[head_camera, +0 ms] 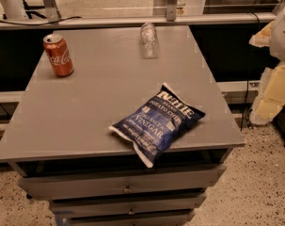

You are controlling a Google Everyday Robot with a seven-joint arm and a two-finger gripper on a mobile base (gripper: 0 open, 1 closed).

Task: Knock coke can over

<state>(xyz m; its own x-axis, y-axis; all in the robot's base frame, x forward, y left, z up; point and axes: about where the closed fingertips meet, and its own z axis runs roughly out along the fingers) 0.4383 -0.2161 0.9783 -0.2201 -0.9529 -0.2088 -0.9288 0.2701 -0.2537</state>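
Grey table (85, 112), coke can (58, 55) upright; gripper (270, 94) beyond right edge.

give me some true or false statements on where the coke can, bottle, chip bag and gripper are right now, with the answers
1. The coke can stands upright near the far left corner of the table. True.
2. The chip bag lies against the coke can. False: they are well apart, with the bag at the near right.
3. The clear bottle is near the far edge, to the right of the can. True.
4. The gripper is touching the coke can. False: the gripper is off to the far right, and nothing touches the can.
5. A corner of the chip bag hangs over the table's front edge. True.
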